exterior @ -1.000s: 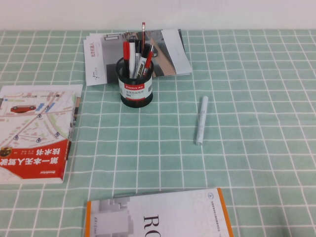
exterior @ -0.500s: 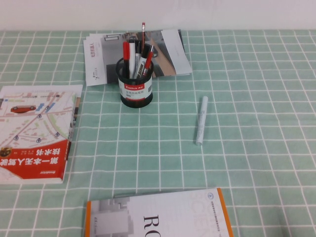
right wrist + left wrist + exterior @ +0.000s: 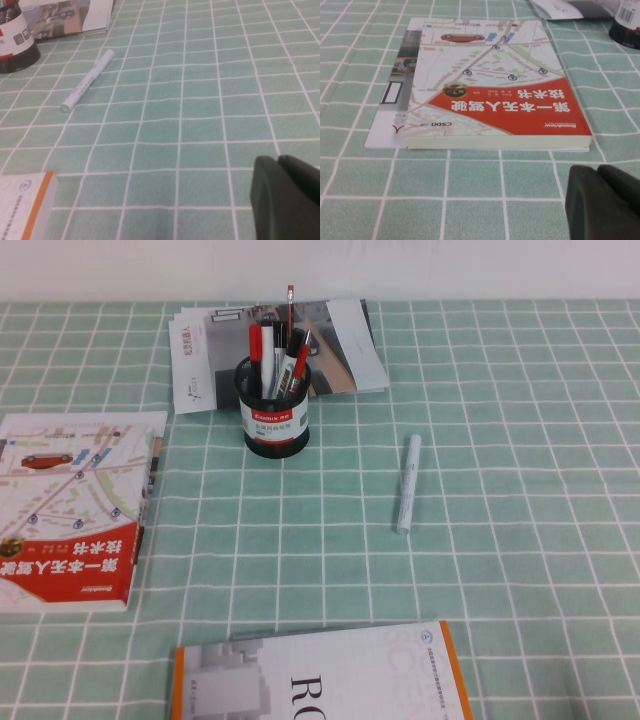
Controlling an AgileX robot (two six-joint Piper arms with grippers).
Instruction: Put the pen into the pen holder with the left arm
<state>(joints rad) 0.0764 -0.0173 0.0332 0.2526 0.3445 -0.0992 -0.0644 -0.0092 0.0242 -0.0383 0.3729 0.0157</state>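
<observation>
The black mesh pen holder with a white label stands at the back middle of the table. The pen, white-barrelled with a black cap, stands in it among red-capped pens. The holder also shows at the edge of the left wrist view and of the right wrist view. My left gripper is shut and empty, low over the cloth beside the red-and-white book. My right gripper is shut and empty over bare cloth. Neither arm shows in the high view.
An all-white marker lies on the green checked cloth right of the holder; it also shows in the right wrist view. A magazine lies behind the holder. An orange-edged book lies at the front.
</observation>
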